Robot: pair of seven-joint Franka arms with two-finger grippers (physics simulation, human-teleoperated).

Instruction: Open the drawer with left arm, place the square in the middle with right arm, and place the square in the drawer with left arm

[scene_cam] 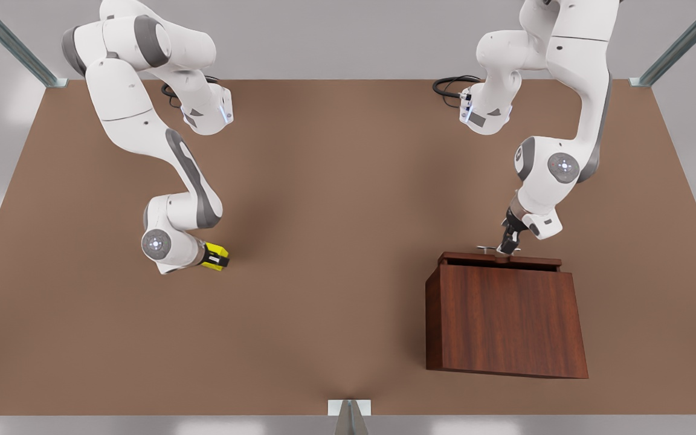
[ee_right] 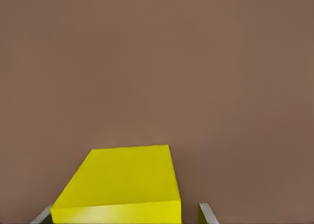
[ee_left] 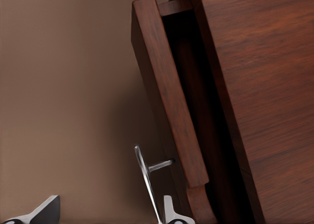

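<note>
The left arm stands at the front view's right, its hand lowered at the slim silver bar handle of the drawer. In the left wrist view the handle passes beside one finger, while the other finger sits well off to the side, so the fingers are spread and not closed on the bar. The drawer is pulled out only a little: a narrow dark gap shows between its front panel and the body of the reddish-brown wood-grain cabinet. The cabinet rests on the brown tabletop toward the front view's lower right.

The right arm is at the front view's left, bent low, with its hand close to the tabletop. The hand pinches the yellow cube, fingers on its two opposite sides. In the right wrist view the cube sits between the two fingertips, with bare tabletop beyond it. The cube is well apart from the cabinet, toward the front view's left.

No brand, label or readable writing shows on the arms, the cube or the cabinet.
</note>
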